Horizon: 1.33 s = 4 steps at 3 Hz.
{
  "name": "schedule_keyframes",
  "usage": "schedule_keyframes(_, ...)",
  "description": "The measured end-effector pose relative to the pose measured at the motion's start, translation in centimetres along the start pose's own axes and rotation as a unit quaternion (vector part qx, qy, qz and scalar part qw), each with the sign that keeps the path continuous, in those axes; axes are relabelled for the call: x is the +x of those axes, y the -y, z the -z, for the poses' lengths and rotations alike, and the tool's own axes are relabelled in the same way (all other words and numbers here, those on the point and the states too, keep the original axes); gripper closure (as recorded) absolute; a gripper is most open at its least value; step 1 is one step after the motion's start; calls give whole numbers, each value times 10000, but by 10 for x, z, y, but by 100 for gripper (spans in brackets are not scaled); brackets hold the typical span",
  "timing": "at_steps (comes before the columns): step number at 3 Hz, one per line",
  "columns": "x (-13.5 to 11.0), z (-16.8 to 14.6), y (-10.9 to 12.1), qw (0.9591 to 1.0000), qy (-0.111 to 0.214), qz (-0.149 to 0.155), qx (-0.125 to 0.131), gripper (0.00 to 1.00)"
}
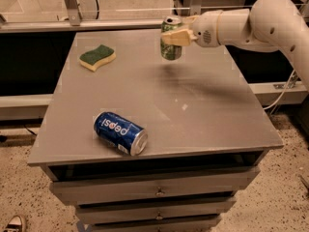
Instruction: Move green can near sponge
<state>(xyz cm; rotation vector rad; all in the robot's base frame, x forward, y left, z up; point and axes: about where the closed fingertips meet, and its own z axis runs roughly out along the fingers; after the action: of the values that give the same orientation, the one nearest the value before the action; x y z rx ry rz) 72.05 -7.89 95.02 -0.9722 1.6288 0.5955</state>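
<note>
With the gripper (175, 36) pinching the green can (171, 52) upright, seemingly just clear of the counter (203, 110), carry it level toward the sponge (97, 57) and set it down just beside, not touching.

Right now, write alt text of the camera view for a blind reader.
The gripper, reaching in from the right, is shut on the upright green can, apparently lifted clear of the grey table near its back edge. The sponge lies apart from it toward the back left corner, and a blue Pepsi can lies on its side near the front edge.
</note>
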Motion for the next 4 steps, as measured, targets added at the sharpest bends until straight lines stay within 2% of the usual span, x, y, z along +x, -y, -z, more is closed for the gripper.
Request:
schedule_keyframes(2, -18, -82, -50, 9960, 409, 250, -753, 100)
schedule_keyframes(3, -21, -120, -57, 9943, 497, 392, -858, 100)
schedule_keyframes(4, -19, -152, -61, 9934, 515, 447, -917, 87)
